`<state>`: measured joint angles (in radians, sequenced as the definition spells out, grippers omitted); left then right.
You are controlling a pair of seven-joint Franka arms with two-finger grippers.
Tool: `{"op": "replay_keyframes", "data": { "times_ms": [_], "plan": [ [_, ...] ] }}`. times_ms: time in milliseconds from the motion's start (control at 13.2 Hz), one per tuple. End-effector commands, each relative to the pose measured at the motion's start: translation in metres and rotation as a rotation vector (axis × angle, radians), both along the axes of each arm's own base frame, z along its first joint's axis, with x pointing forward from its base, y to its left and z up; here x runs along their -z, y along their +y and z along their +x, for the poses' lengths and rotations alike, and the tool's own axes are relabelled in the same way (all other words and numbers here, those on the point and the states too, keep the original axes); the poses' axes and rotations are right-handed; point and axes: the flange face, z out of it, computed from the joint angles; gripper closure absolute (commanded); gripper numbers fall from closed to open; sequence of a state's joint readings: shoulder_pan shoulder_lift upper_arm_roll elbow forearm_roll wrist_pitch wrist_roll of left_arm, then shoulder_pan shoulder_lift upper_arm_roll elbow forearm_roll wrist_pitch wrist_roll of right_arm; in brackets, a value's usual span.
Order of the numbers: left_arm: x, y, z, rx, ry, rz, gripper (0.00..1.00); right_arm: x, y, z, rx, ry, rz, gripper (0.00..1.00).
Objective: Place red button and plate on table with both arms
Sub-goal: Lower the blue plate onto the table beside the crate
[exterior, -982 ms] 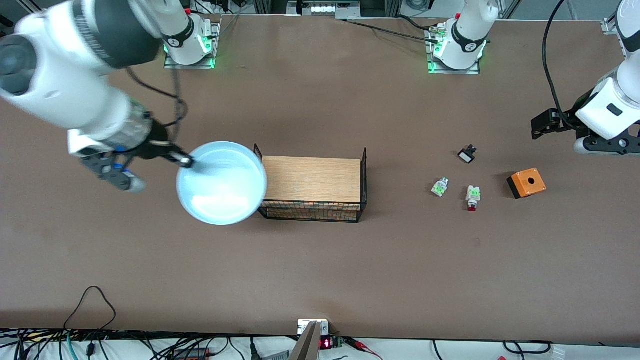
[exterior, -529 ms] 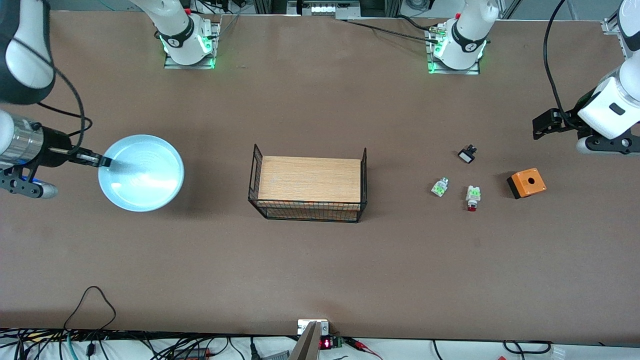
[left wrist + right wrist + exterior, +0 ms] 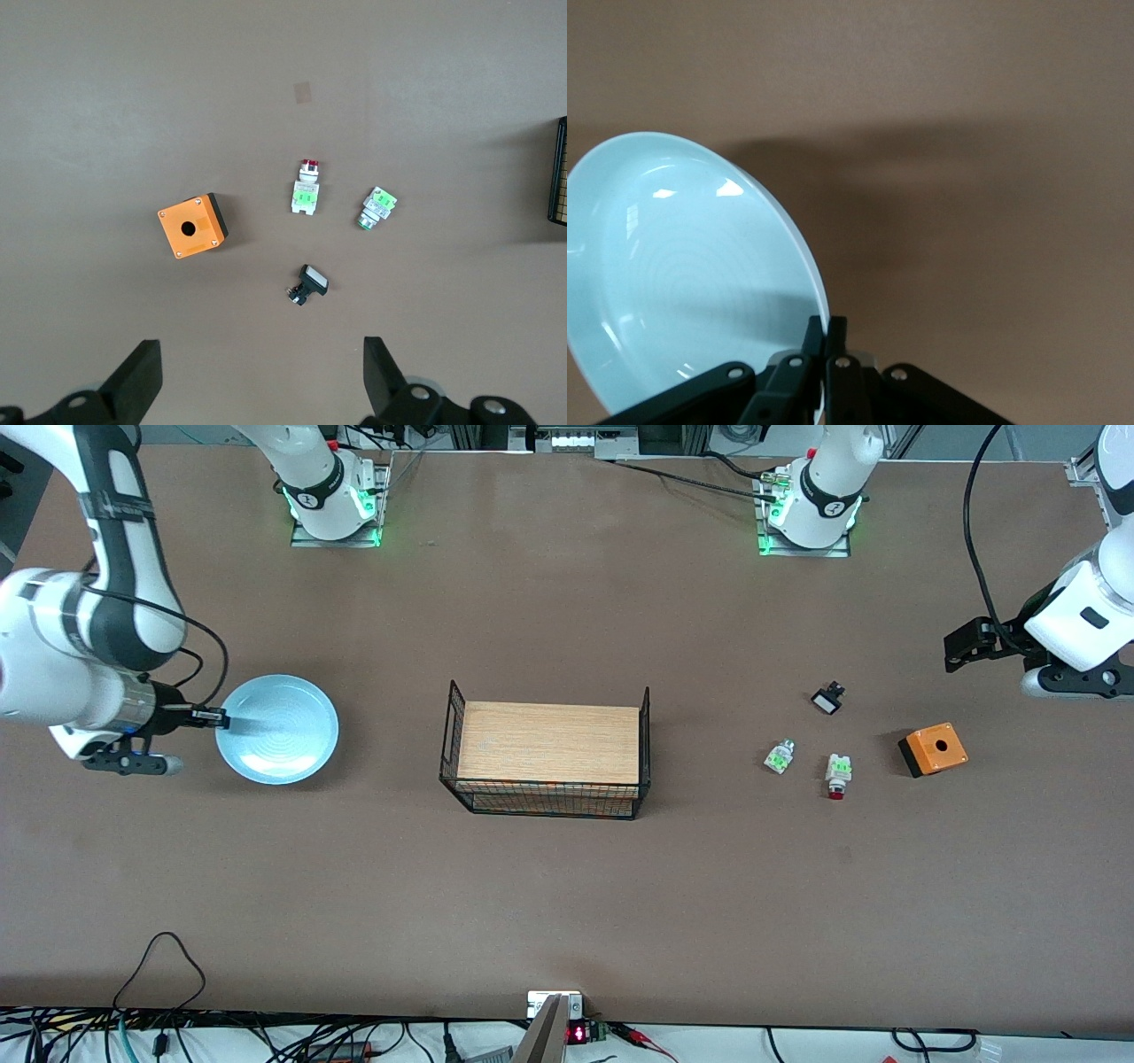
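Note:
The pale blue plate [image 3: 277,729] is at the right arm's end of the brown table [image 3: 567,903]. My right gripper [image 3: 217,717] is shut on its rim and holds it tilted. I cannot tell whether the plate touches the table. The right wrist view shows the plate [image 3: 682,266] pinched in my right gripper [image 3: 826,332]. The red button [image 3: 838,773] lies on the table toward the left arm's end. My left gripper [image 3: 961,651] is open and empty, up in the air beside that group of parts. The red button [image 3: 306,188] also shows in the left wrist view, apart from my left gripper [image 3: 261,381].
A black wire rack with a wooden top [image 3: 549,748] stands mid-table. Near the red button lie a white-green part without a red cap [image 3: 779,756], a small black part [image 3: 827,698] and an orange box with a round hole [image 3: 933,749]. Cables run along the table's edge nearest the front camera.
My right arm carried the plate from beside the rack to the right arm's end of the table and lowered it. The left arm has barely moved.

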<state>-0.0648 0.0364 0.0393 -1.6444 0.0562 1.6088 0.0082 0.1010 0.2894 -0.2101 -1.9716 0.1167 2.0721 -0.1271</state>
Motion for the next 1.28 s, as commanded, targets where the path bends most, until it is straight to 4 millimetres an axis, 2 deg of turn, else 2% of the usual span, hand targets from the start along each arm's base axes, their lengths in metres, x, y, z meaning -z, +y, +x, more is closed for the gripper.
{"op": "replay_keyframes", "data": {
  "times_ms": [0, 302, 378, 453, 529, 604, 755, 906, 1209],
  "plan": [
    [-0.007, -0.005, 0.003, -0.002, 0.002, -0.026, 0.00, 0.036, -0.002, -0.027, -0.105, -0.058, 0.003, 1.00],
    [-0.013, -0.002, 0.002, -0.006, 0.002, -0.026, 0.00, 0.095, -0.015, -0.051, -0.191, -0.104, -0.020, 1.00],
    [-0.013, -0.002, 0.002, -0.006, 0.002, -0.026, 0.00, 0.100, -0.015, -0.051, -0.203, -0.115, -0.025, 1.00],
    [-0.013, 0.000, 0.003, -0.007, 0.002, -0.026, 0.00, 0.098, -0.015, -0.051, -0.194, -0.117, -0.025, 0.79],
    [-0.013, 0.000, 0.003, -0.007, 0.002, -0.026, 0.00, 0.092, -0.014, -0.050, -0.177, -0.118, -0.019, 0.10],
    [-0.013, 0.000, 0.003, -0.007, 0.002, -0.026, 0.00, 0.081, -0.011, -0.048, -0.174, -0.120, -0.011, 0.00],
    [-0.013, 0.000, 0.003, -0.007, 0.002, -0.026, 0.00, 0.054, -0.006, -0.039, -0.133, -0.087, 0.005, 0.00],
    [-0.012, 0.002, 0.002, -0.012, 0.004, -0.026, 0.00, 0.021, 0.007, -0.025, -0.077, -0.051, 0.014, 0.00],
    [-0.013, 0.002, 0.002, -0.009, 0.005, -0.026, 0.00, -0.046, 0.054, 0.005, -0.009, -0.017, 0.021, 0.00]
  ]
}}
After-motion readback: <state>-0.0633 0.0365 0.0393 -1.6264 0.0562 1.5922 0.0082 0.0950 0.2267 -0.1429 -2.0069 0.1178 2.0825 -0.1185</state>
